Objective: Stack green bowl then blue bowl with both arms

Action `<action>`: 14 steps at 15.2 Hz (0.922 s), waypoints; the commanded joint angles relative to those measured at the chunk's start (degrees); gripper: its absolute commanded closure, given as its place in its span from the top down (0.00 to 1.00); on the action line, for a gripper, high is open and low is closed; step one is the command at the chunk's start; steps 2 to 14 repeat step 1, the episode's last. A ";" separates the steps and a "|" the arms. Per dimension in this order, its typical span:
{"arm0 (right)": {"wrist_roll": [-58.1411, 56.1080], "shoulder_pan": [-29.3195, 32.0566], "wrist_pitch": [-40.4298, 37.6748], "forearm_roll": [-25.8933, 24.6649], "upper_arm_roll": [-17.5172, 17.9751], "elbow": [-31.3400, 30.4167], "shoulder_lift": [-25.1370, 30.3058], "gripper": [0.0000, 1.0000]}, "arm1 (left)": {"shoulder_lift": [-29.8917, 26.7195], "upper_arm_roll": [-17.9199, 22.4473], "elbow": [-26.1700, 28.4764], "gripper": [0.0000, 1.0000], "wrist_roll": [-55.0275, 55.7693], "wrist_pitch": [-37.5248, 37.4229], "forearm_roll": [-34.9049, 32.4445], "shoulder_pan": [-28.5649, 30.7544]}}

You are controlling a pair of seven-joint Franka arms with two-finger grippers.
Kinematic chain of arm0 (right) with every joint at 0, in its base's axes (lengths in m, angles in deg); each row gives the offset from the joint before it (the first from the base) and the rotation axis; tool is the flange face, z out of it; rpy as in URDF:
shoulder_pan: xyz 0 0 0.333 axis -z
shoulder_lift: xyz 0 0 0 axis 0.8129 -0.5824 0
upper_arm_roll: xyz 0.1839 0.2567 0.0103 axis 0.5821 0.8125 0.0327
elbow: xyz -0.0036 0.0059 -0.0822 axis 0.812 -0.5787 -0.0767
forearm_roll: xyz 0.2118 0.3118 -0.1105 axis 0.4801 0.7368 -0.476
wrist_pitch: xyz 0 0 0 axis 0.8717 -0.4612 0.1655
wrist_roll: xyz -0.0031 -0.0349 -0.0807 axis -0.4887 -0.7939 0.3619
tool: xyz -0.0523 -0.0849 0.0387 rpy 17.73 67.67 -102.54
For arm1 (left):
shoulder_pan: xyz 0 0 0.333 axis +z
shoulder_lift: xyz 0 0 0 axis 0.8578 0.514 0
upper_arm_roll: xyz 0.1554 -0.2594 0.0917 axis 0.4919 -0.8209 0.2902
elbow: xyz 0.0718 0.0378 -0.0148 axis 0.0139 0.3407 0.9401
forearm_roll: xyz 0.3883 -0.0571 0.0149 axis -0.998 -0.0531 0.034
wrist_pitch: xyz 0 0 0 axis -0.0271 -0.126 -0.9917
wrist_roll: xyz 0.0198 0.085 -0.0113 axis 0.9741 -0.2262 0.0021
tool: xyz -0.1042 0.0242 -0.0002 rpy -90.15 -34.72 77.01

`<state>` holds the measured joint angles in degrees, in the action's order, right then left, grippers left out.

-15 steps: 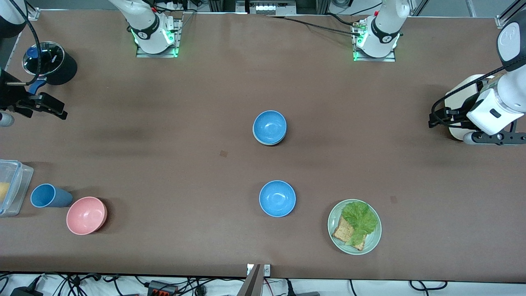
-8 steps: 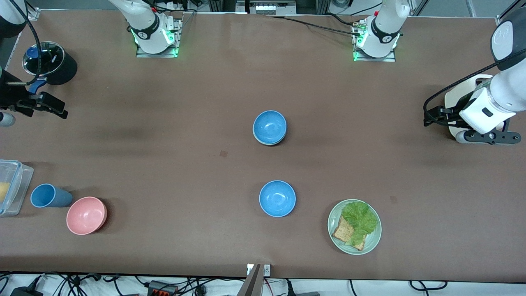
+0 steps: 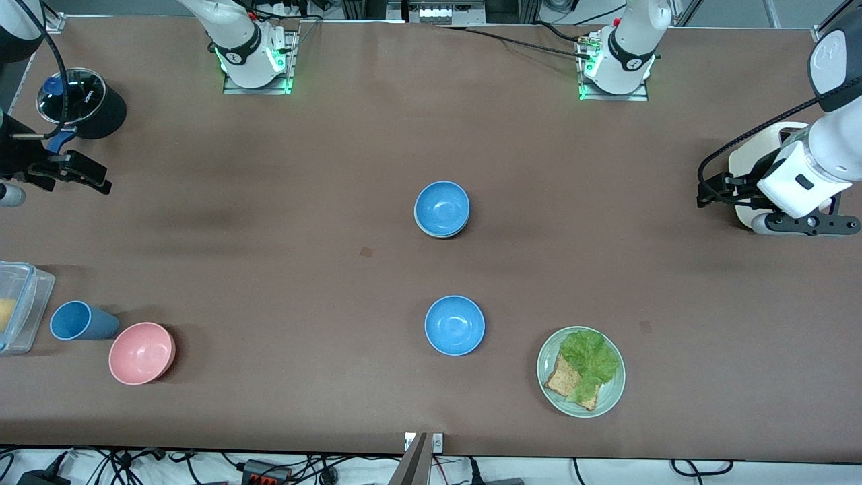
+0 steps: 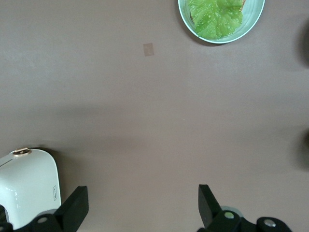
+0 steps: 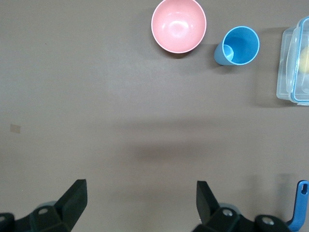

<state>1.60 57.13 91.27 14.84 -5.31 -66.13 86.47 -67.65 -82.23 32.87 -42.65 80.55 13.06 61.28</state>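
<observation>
A sky-blue bowl [image 3: 442,206] sits nested in the green bowl [image 3: 441,236] mid-table, so only a thin pale rim of the green one shows under it. A second blue bowl [image 3: 454,325] stands alone, nearer the front camera. My left gripper [image 4: 142,208] hangs open and empty at the left arm's end of the table, its white hand [image 3: 801,178] over a white appliance. Above bare table at the right arm's end, my right gripper [image 5: 140,200] is open and empty too. Both are well away from the bowls.
A pale green plate [image 3: 609,394] with lettuce and bread lies near the front edge. A pink bowl [image 3: 142,352], a blue cup [image 3: 74,320] and a clear container [image 3: 17,306] stand at the right arm's end. A black pot [image 3: 84,101] is farther back; the white appliance [image 4: 26,186] is beneath the left hand.
The left arm's hand has shifted a little over the white appliance. The right arm and all bowls have stayed where they were.
</observation>
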 commanded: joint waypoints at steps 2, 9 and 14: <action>-1.05 -0.38 -0.52 -0.13 -0.41 -0.32 0.69 1.00 | -0.55 0.12 -0.34 1.00 -1.24 -1.00 1.14 0.08; -1.05 -0.38 -0.52 -0.13 -0.41 -0.32 0.69 1.00 | -0.55 0.12 -0.34 1.00 -1.24 -1.00 1.14 0.08; -1.05 -0.38 -0.52 -0.13 -0.41 -0.32 0.69 1.00 | -0.55 0.12 -0.34 1.00 -1.24 -1.00 1.14 0.08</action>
